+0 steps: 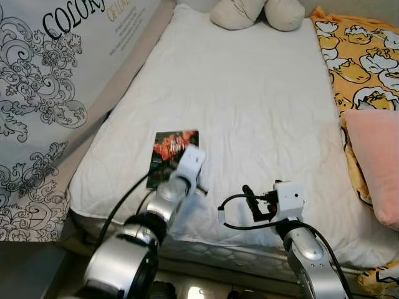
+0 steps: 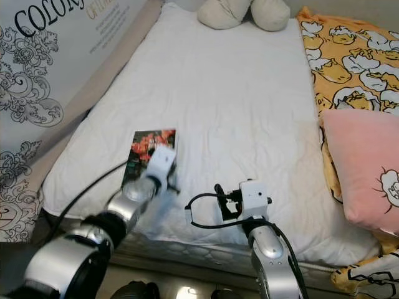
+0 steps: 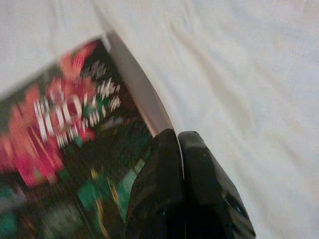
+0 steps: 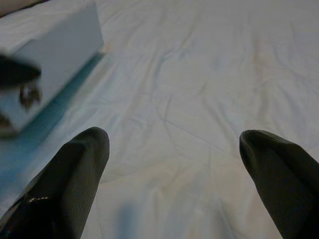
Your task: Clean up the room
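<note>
Left gripper (image 3: 180,144) fingers pinch a book (image 1: 170,149), title blurred; right gripper (image 4: 174,149) fingers apart.

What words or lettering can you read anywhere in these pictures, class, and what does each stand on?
"COLOR", cut off by the picture's edge: large black letters on the patterned sheet left of the bed.
Gold lettering beside it on the same sheet: too small and tilted to read.
White lettering on the book cover, pinched by the left claw: blurred, not readable.
The duck-print blanket and pink pillow: drawings, no words.
</note>
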You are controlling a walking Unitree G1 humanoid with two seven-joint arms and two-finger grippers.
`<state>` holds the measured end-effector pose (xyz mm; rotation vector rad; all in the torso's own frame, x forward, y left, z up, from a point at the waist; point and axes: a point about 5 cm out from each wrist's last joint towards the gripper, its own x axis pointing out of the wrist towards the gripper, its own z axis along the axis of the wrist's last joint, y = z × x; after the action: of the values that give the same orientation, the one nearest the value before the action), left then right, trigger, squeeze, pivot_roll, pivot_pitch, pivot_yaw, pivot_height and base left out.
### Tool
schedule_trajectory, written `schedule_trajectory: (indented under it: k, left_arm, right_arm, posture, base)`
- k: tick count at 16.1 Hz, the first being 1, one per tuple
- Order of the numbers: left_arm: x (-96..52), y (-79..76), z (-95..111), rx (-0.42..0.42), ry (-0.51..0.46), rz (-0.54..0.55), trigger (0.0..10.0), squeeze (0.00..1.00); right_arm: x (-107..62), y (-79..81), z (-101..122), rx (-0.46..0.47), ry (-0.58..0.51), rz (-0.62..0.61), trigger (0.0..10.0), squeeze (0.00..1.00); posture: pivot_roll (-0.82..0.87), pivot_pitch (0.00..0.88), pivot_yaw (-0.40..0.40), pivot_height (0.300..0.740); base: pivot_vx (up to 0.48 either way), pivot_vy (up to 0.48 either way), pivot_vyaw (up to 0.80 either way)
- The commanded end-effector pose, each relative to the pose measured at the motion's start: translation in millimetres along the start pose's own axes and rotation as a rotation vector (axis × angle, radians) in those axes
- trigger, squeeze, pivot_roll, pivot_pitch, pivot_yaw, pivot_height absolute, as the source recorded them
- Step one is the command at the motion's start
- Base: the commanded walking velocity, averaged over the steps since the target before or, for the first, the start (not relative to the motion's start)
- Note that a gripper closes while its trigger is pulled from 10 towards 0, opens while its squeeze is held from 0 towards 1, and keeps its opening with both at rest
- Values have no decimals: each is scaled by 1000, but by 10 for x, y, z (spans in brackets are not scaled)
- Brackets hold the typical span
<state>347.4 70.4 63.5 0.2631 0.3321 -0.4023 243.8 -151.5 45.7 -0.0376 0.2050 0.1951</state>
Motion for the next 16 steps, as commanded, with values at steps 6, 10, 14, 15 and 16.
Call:
schedule_trajectory:
  k: [6,10,14,15,16]
  left_arm:
    - [28,292,748,21,-265,45,0,0]
    - [-27,420,1194,-9,-421,43,0,0]
    - [-115,602,1498,-75,-528,85,0,0]
    - [-111,661,1432,-77,-500,108,0,0]
    - [-74,697,1225,-120,-413,122,0,0]
  right_arm:
    - [48,4,13,-6,0,6,10000,0]
    - [55,-8,8,-10,1,6,10000,0]
    - [59,-9,0,-9,3,6,10000,0]
    - [55,-9,-6,-9,4,5,10000,0]
    - [47,-9,-18,-9,7,5,10000,0]
  posture:
    - [-59,58,-1,740]
    - [-56,53,-5,740]
    - [-59,57,-3,740]
    - [-60,58,-2,740]
    - [-59,59,-2,740]
  base:
    - [0,0,0]
    - [0,0,0]
    - [0,0,0]
    - [0,0,0]
    - [0,0,0]
